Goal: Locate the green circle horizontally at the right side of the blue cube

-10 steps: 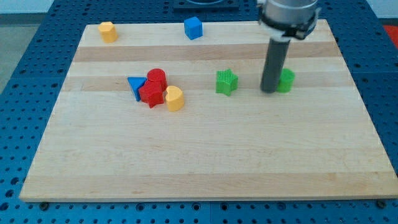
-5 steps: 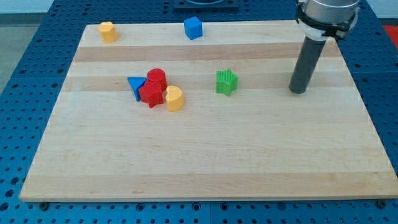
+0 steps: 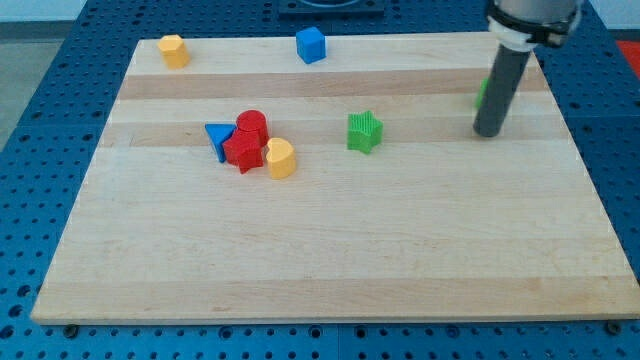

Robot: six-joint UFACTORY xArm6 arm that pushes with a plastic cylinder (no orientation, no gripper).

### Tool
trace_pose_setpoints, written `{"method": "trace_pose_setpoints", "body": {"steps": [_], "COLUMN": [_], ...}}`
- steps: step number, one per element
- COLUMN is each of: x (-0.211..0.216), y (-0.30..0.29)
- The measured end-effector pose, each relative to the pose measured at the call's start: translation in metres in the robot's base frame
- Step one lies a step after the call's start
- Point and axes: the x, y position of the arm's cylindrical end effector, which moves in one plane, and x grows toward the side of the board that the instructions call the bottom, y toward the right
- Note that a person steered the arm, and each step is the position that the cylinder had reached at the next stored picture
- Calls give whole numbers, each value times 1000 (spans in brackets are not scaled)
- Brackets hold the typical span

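The blue cube (image 3: 311, 45) sits near the board's top edge, a little left of centre. The green circle (image 3: 482, 93) is at the view's right, almost wholly hidden behind my dark rod; only a thin green sliver shows at the rod's left edge. My tip (image 3: 487, 132) rests on the board just below that sliver, far right of and lower than the blue cube.
A green star (image 3: 364, 131) lies mid-board. A blue triangle (image 3: 217, 137), a red cylinder (image 3: 251, 125), a red star-like block (image 3: 243, 152) and a yellow block (image 3: 280, 158) cluster at centre left. Another yellow block (image 3: 174, 50) sits at top left. The board's right edge (image 3: 571, 150) is close.
My rod moved rightward and then slightly up. The green circle went from the rod's right side at mid-height to a spot higher up, now mostly hidden behind the rod.
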Motion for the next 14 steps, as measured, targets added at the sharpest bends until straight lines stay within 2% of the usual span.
{"method": "trace_pose_setpoints", "body": {"steps": [1,2,3,5,6,7,8,10,11,13,14], "x": [-22,-66,-83,-26,-33,-84,-106,-62,-57,-117,-120], "y": [27,30,27,13,-22,-26,-26,-25,-17,-9,-9]}}
